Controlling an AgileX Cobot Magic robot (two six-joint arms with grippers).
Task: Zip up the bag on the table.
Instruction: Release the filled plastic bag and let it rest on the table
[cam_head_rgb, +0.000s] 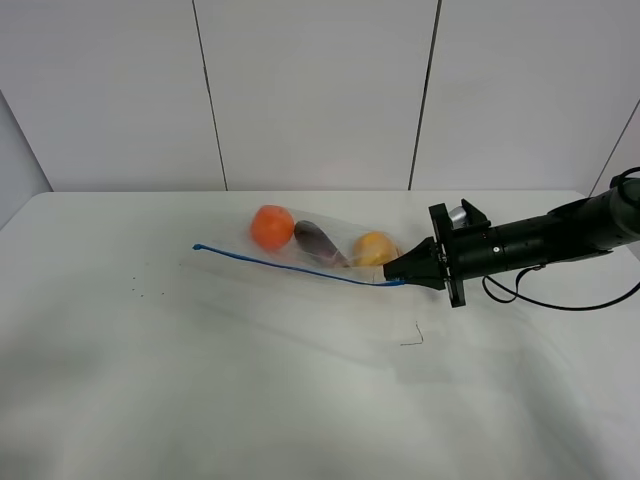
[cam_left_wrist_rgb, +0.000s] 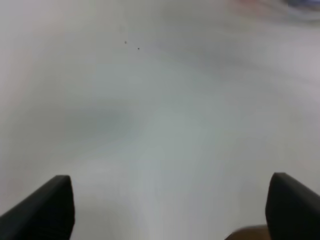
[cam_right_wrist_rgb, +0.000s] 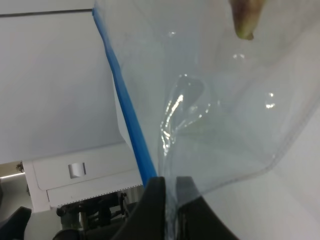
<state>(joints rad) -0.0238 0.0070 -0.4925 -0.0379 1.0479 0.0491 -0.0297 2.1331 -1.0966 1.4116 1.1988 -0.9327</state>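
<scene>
Currently right gripper (cam_head_rgb: 400, 277) clenched on bag (cam_head_rgb: 320, 245) at blue zip strip (cam_head_rgb: 290, 267) end; left gripper (cam_left_wrist_rgb: 167, 207) released over table (cam_head_rgb: 200, 380).

Exterior high view: mounted above the front edge, facing the wall across the large white matte table (cam_head_rgb: 200, 380). Left wrist view: close over bare tabletop, black fingertips (cam_left_wrist_rgb: 47, 207) at frame edge, image blurred. Right wrist view: very near, looking along its black gripper (cam_right_wrist_rgb: 170, 197) into the clear plastic zip bag with blue strip (cam_right_wrist_rgb: 215, 115). Exterior and right wrist views share that bag (cam_head_rgb: 320, 250).
</scene>
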